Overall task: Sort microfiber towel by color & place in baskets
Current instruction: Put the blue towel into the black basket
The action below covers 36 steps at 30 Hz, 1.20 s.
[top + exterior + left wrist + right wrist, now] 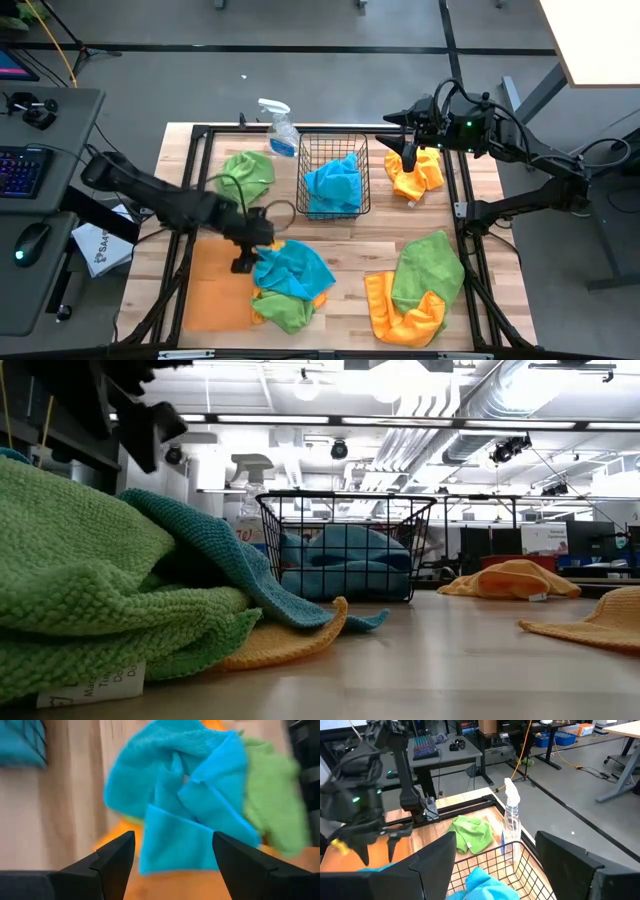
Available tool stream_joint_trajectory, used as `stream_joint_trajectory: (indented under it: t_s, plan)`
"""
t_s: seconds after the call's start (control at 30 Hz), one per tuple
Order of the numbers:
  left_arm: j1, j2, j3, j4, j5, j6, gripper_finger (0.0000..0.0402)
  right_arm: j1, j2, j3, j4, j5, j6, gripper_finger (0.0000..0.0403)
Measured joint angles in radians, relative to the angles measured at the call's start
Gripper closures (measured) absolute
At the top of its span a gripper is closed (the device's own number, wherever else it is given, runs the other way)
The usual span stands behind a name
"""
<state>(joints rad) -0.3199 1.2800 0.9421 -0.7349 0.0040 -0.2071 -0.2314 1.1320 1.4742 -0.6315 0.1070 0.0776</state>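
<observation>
**Clerk:** Item one, blue microfiber towel (293,268), crumpled, lay at the near-left of the table (350,235) atop a green towel (288,312) and an orange towel (318,298), touching the flat orange tray (212,285). Soft looped pile, folded over on itself, no clear long axis.

**Checker:** And the pincer?

**Clerk:** Left gripper (243,264) stood just beside the towel's left edge, fingers spread and empty. In the left wrist view the left gripper (172,855) framed the blue towel directly ahead between its fingers. The left arm was plainly nearer.

**Checker:** Destination?

**Clerk:** Black wire-mesh basket (335,175), mid-table toward the far side, already holding one blue towel (335,185). It lay away and to the right of the pile.

**Checker:** Other arm?

**Clerk:** Right gripper (408,130) waited at the far right, fingers parted, holding nothing, above another orange towel (415,172).

**Checker:** Remaining stock?

**Clerk:** Green towel (248,172) at far left beside a clear spray bottle (279,128); a green and orange heap (415,290) at near right.
</observation>
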Motion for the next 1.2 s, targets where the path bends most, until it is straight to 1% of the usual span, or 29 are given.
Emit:
stream_joint_trajectory:
  t_s: [0.07, 0.1, 0.27, 0.4, 0.6, 0.67, 0.73, 0.77, 0.83, 0.87, 0.9, 0.97, 1.07, 1.2]
  plan:
    - [-0.019, 0.029, 0.0, 0.024, -0.038, 0.015, 0.0147, 0.0, 0.0, 0.0, 0.0, 0.0, -0.002, 0.0132]
    - [-0.019, 0.044, 0.0, 0.033, -0.038, 0.012, 0.0147, 0.0, 0.0, 0.0, 0.0, 0.0, -0.007, 0.0132]
    - [-0.016, 0.137, 0.0, 0.02, 0.036, 0.019, 0.0147, 0.0, 0.0, 0.0, -0.001, -0.001, -0.016, 0.0132]
    - [-0.013, 0.2, 0.0, 0.041, 0.027, 0.065, 0.0147, 0.0, 0.0, 0.0, -0.018, -0.001, -0.015, 0.0132]
    - [-0.001, 0.25, 0.0, 0.045, 0.017, 0.07, 0.0152, 0.0, 0.0, 0.0, -0.041, -0.001, -0.007, 0.0132]
    - [-0.001, 0.249, 0.0, 0.045, 0.018, 0.068, 0.0171, 0.0, 0.0, 0.0, -0.041, -0.001, 0.001, 0.0132]
    - [-0.001, 0.239, 0.0, 0.042, 0.033, 0.042, 0.0215, 0.0, 0.0, 0.0, -0.041, -0.001, 0.001, 0.0132]
    - [-0.001, 0.231, 0.002, 0.034, 0.045, 0.024, 0.0246, 0.0, 0.0, 0.0, -0.041, -0.001, 0.001, 0.0132]
    - [-0.001, 0.219, 0.019, -0.004, 0.057, 0.002, 0.033, 0.0, 0.0, 0.0, -0.041, -0.001, 0.001, 0.0132]
    - [0.0, 0.211, 0.033, -0.028, 0.068, -0.001, 0.0365, 0.0, 0.0, 0.0, -0.04, -0.001, 0.001, 0.0132]
    - [0.004, 0.202, 0.05, -0.055, 0.069, -0.007, 0.0381, 0.0, 0.0, 0.0, -0.04, -0.001, 0.0, 0.0132]
    - [0.021, 0.177, 0.107, -0.123, 0.069, -0.016, 0.0384, 0.0, 0.0, 0.0, -0.04, -0.001, -0.007, 0.0132]
    - [0.053, 0.123, 0.236, -0.2, 0.068, -0.016, 0.0396, 0.0, 0.0, 0.0, -0.039, -0.001, -0.016, 0.0132]
    - [0.087, 0.049, 0.441, -0.231, 0.07, 0.008, 0.0398, 0.0, 0.0, 0.0, -0.032, -0.001, -0.032, 0.0132]
